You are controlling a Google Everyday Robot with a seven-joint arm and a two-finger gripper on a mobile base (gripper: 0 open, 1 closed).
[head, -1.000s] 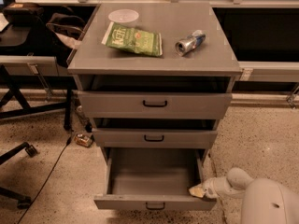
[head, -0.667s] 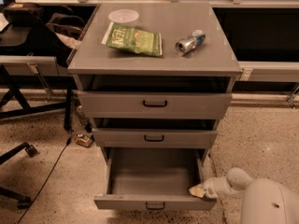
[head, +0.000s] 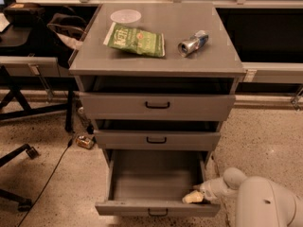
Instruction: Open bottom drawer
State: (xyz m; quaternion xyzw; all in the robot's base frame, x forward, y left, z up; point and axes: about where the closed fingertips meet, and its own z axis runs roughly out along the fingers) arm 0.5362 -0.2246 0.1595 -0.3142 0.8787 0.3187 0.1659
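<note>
The bottom drawer (head: 156,207) of the grey cabinet is pulled far out, showing its bare grey inside; its low front panel has a small black bar handle (head: 157,213). My gripper (head: 193,197) is at the drawer's right front corner, just behind the front panel, reaching in over the right side wall from the white arm at the lower right. The middle drawer (head: 156,140) and top drawer (head: 157,106) above stand a little way out.
On the cabinet top (head: 156,60) lie a green chip bag (head: 135,39), a tipped can (head: 192,42) and a clear bowl (head: 125,16). A small can (head: 85,141) and a cable lie on the floor at left. A dark table and chair legs stand left.
</note>
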